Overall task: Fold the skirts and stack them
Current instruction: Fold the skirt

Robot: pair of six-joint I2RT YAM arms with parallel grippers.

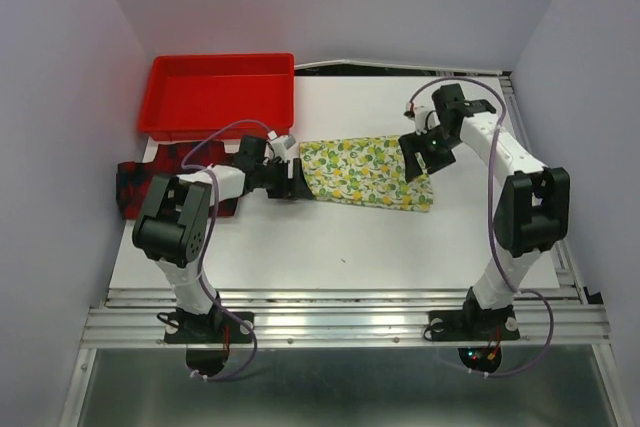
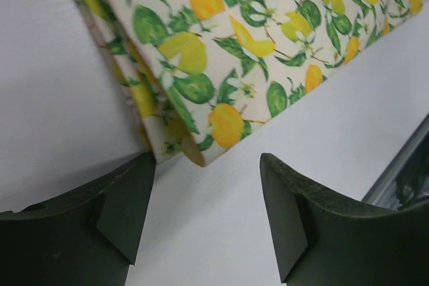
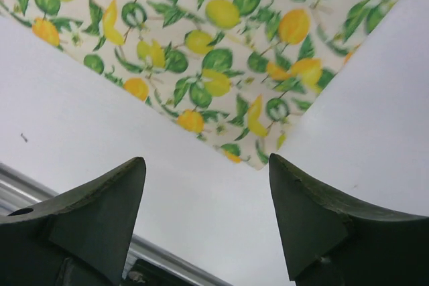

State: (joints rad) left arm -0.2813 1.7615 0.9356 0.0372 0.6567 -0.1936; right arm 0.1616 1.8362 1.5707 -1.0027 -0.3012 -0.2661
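Observation:
The lemon-print skirt lies flat mid-table as a folded strip. My left gripper sits at its left end, open. In the left wrist view the skirt's folded layered corner lies just ahead of the left gripper, and nothing is between the fingers. My right gripper hovers over the strip's right end, also open. From the right wrist, a corner of the skirt points toward the gap of the right gripper, with bare table beneath. The red-and-black plaid skirt lies at the far left, partly hidden under my left arm.
A red plastic tray stands at the back left, just behind the plaid skirt. A grey wall runs close along the left side. The table's metal rail runs along the near edge and also shows in both wrist views.

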